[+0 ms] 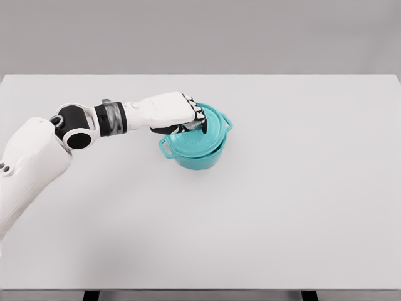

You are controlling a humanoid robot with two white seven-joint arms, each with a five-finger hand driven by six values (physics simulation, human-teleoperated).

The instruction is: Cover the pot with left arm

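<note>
Centrally on the white table [301, 207], the teal pot [191, 153] carries its lid [213, 122] tilted toward the far right, left hand [172, 111] fingers [198, 116] closed on the lid knob, presumably to seat it flat.

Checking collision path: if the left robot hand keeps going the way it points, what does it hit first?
The left robot hand points right, over the teal pot, fingers on the lid. Beyond the lid, only bare table shows; height unclear.
</note>
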